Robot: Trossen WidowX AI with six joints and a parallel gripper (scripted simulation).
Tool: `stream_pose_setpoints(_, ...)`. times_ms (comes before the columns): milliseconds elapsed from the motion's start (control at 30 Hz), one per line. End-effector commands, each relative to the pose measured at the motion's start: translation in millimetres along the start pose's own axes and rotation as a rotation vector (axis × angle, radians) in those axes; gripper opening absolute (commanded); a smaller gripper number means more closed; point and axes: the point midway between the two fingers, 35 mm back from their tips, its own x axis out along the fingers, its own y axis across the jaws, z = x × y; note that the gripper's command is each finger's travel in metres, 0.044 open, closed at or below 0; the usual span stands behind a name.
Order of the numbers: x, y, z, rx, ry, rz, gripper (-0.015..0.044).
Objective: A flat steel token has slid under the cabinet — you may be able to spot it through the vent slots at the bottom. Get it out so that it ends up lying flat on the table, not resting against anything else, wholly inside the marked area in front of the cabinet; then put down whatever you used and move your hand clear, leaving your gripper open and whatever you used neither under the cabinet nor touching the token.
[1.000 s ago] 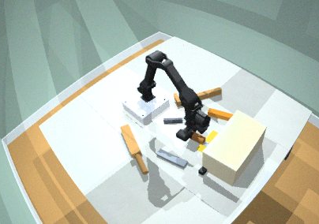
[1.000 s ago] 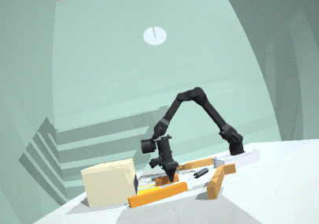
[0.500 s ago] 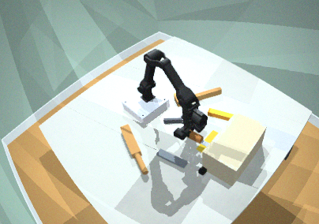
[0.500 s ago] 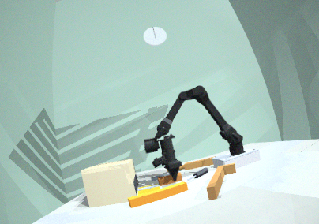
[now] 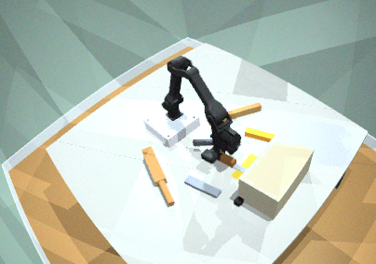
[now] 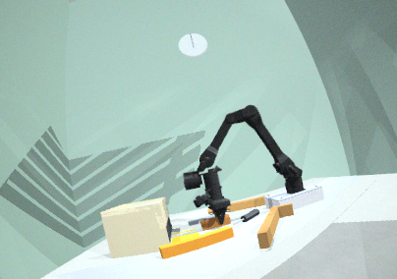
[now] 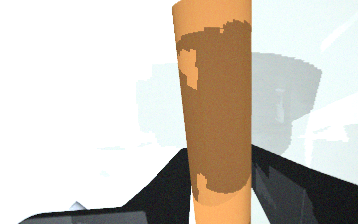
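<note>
My gripper [image 5: 219, 157] [image 6: 221, 219] [image 7: 214, 152] is shut on the orange-brown handle [image 5: 228, 160] [image 6: 210, 224] [image 7: 217, 115] of a tool, low over the table in front of the cabinet. A thin pale blade [image 5: 240, 167] runs from that handle toward the cabinet, over the marked area. The cream cabinet [image 5: 275, 174] [image 6: 135, 231] stands on the table. The yellow marked area [image 5: 249, 161] [image 6: 186, 237] lies in front of it, partly covered by the tool. The steel token cannot be made out in any view; the vent slots are not clearly visible.
A yellow-orange bar [image 5: 259, 135] [image 6: 197, 242] lies beside the marked area. A dark handle [image 5: 203, 142] [image 6: 251, 215] lies behind the gripper. A flat grey bar [image 5: 202, 186] and a paddle-shaped orange piece [image 5: 154, 168] lie to one side. A small black block [image 5: 238, 201] is by the cabinet's corner.
</note>
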Motion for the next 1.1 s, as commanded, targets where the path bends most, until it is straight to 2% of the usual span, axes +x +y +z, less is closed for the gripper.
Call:
stream_pose_setpoints(0, 0.7, 0.1, -5.4, -0.003, 0.004, 0.001, 0.0)
stream_pose_setpoints(1067, 1.0, -1.1, -41.6, -0.003, 0.007, 0.0, 0.0)
